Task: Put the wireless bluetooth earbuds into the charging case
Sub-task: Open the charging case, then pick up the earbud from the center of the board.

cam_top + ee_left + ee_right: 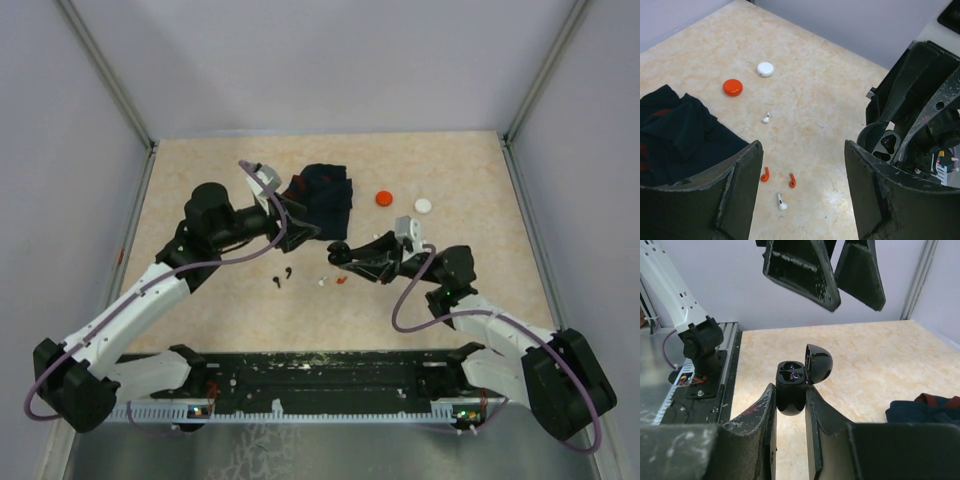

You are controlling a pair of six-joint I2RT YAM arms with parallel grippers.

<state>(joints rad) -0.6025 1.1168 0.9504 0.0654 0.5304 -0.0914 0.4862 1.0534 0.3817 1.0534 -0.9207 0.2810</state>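
Left gripper point(802, 150) jaws apart, empty, hovering left of charging case point(791, 382). I see earbuds point(782, 201), black, white, red, loose on table point(830, 100) below and left of case. Right gripper point(790, 400) clamped on case, lid up, sockets look empty. I judge nothing inserted yet; every bud left to do.

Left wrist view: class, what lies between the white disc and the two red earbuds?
A single white earbud lies between the white disc and the red earbuds, clearest in the left wrist view.
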